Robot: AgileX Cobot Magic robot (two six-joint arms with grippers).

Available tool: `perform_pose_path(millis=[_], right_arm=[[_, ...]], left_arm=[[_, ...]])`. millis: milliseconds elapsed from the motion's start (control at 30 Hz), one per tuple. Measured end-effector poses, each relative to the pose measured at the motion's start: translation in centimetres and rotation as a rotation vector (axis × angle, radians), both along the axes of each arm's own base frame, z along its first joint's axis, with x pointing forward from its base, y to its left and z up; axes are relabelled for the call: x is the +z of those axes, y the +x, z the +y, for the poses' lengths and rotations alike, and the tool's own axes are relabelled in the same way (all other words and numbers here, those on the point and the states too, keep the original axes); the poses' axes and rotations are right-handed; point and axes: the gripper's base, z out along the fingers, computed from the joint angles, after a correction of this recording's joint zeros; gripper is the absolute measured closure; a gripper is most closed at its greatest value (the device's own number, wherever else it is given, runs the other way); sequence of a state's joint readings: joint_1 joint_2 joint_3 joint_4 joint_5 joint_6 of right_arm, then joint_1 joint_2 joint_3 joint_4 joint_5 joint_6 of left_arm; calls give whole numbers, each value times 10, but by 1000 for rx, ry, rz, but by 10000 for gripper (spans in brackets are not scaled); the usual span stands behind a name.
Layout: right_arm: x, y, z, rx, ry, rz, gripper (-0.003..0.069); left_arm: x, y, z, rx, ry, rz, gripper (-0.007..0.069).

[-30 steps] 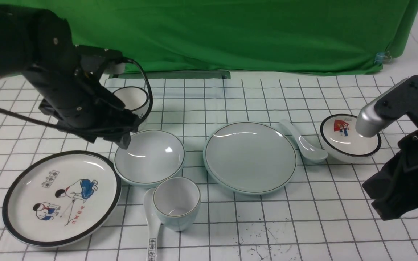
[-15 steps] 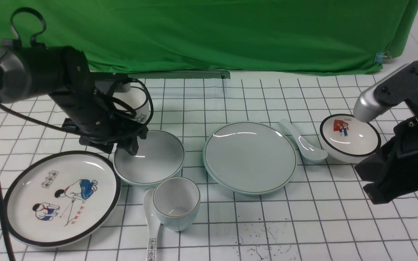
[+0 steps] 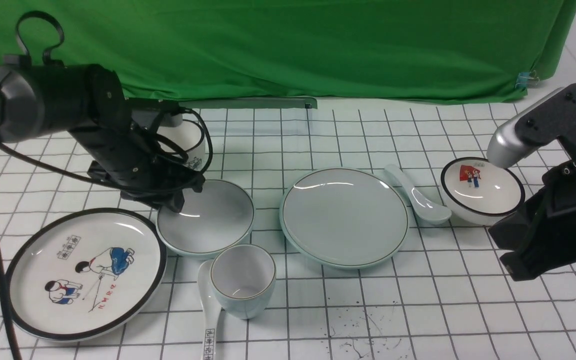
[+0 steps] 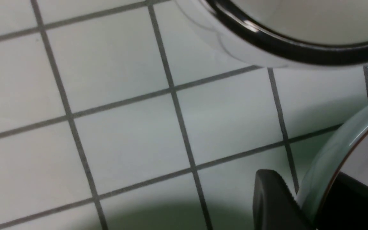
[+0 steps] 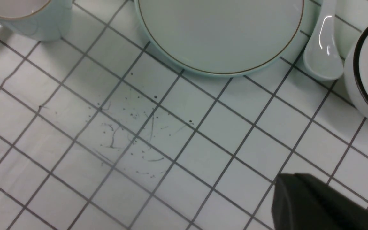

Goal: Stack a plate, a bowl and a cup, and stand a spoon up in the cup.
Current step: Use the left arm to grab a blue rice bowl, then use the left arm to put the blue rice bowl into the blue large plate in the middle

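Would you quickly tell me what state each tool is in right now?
Left tool: closing at the rim of the bowl.
Right tool: closed, with nothing seen in it.

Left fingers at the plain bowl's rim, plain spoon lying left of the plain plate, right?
No: the front view shows the plain spoon lying right of the plain plate. The left fingers are at the plain bowl's rim.
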State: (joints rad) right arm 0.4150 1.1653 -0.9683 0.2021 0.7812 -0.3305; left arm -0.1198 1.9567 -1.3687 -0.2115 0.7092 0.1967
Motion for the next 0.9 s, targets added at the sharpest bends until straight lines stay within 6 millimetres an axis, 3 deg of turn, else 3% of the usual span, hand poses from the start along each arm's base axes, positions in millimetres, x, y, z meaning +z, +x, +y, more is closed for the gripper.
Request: perform_pose_path(millis=[100,200,300,500,533,600,733,900], right_arm=[[0,0,0,0,0,1,648],[0,0,0,0,-1,0,648],[0,0,0,0,-1,0,648],[0,0,0,2,-2,1,648],[0,-1,0,4,-3,0,648],[1,-1,0,6,-4,-3,648],[19,-6,-3,11,-5,-34,648],[47,-15,-8,16,5,-96,648]], left_arm=[[0,0,0,-5,3,4,510],[0,-1,0,-12,5,12,603],[2,-3,0,-16,2,16,625],[34,-11,-1,-30,-18,-40,636],[51,-16,-2,-33,-41,-84,636],[63,-20,-5,-36,-68,-112,636],[104,-37,-34,-106,-166,-210,636],[115,-36,-72,-180,-247,-231,636]])
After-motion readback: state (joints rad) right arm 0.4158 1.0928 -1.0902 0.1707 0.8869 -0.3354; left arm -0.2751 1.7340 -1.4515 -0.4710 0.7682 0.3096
